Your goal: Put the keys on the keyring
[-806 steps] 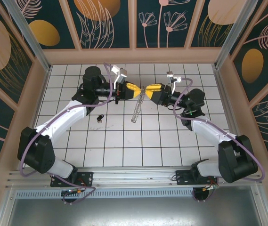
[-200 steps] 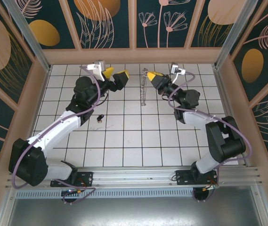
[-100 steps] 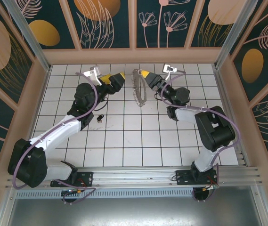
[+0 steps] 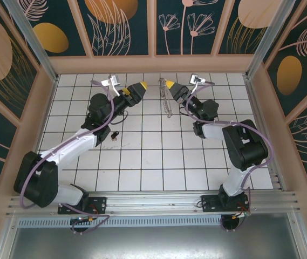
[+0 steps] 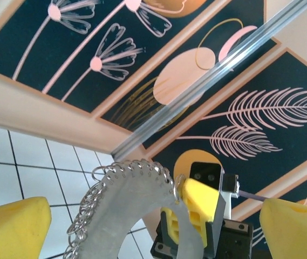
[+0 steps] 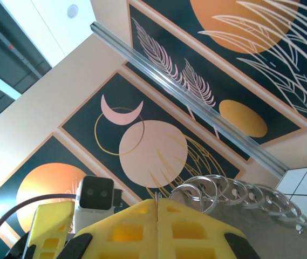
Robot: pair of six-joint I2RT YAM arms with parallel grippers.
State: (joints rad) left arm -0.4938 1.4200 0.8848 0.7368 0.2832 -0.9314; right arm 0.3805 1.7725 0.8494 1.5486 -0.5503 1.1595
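Item: keyring, a broad, flat grey curved band with small metal rings along its edge, held up off the white tiled table toward the far side, hanging down from the tip of the right gripper. Right gripper: yellow fingers pressed flat together, pinching the top of the keyring, whose rings curl out just beyond the fingertips in the right wrist view. Left gripper: raised, pointing across at the right one, jaws spread wide with nothing between them; near the keyring but apart from it in the overhead view. In the left wrist view its two yellow fingers sit at the bottom corners, and the curved top of the keyring shows ahead of them with the right gripper's yellow tip clamped to it (how far ahead cannot be told). Item: keys, a tiny dark piece lying on the table beside the left arm's forearm, nearer the bases than either gripper, well apart from the keyring and touched by neither gripper. Surround: dark wall panels with orange discs and pale leaf and flower motifs, framed in light wood.
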